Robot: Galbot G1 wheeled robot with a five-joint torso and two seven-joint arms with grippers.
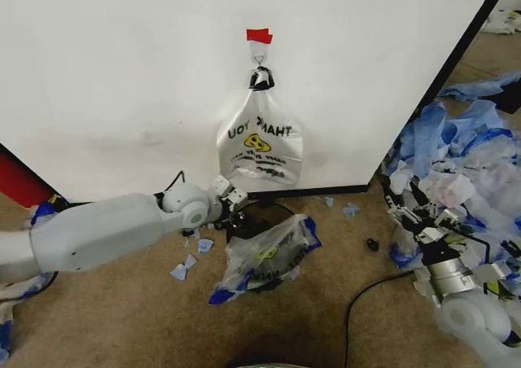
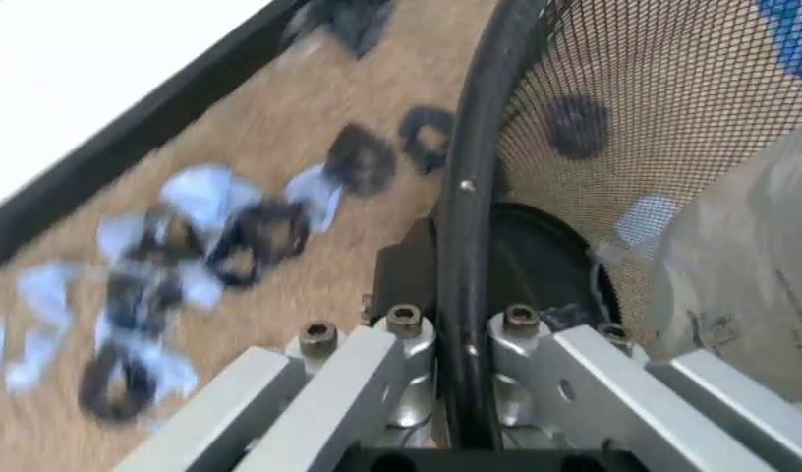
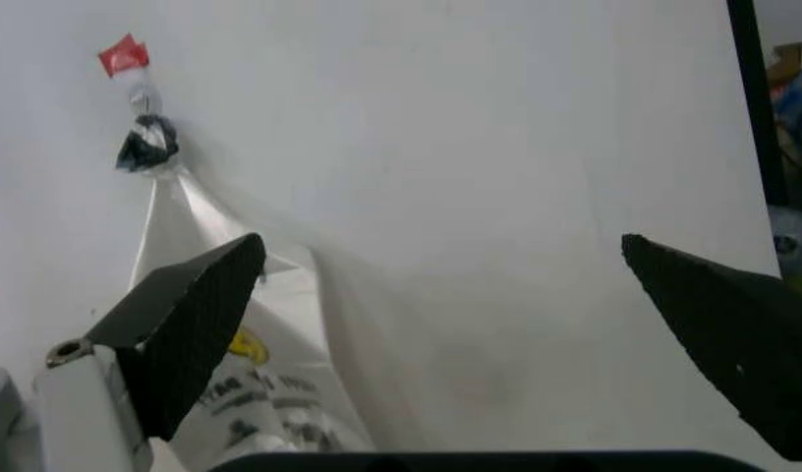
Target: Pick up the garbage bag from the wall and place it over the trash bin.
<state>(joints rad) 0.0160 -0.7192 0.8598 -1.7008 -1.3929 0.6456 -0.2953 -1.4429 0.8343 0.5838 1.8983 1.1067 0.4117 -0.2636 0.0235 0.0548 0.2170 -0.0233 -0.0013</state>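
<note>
Left pincer (image 2: 460,369) clenched on trash bin (image 2: 470,187) rim; garbage bag (image 1: 264,258) draped just beside; right pincer (image 3: 480,324) released.

The floor (image 1: 122,319) is a brown carpet. On it, close to the wall's black base strip (image 1: 326,191), stands the trash bin (image 1: 259,221), with the garbage bag (image 1: 264,258) lying over and against it. Small blue plastic scraps (image 1: 189,264) lie scattered on the carpet near the bin, and more are seen from the left wrist camera. On the right side a big heap of blue-and-white plastic scraps (image 1: 456,164) covers the floor. A black cable (image 1: 366,295) runs over the carpet, and a small dark object (image 1: 372,243) lies beside it.
</note>
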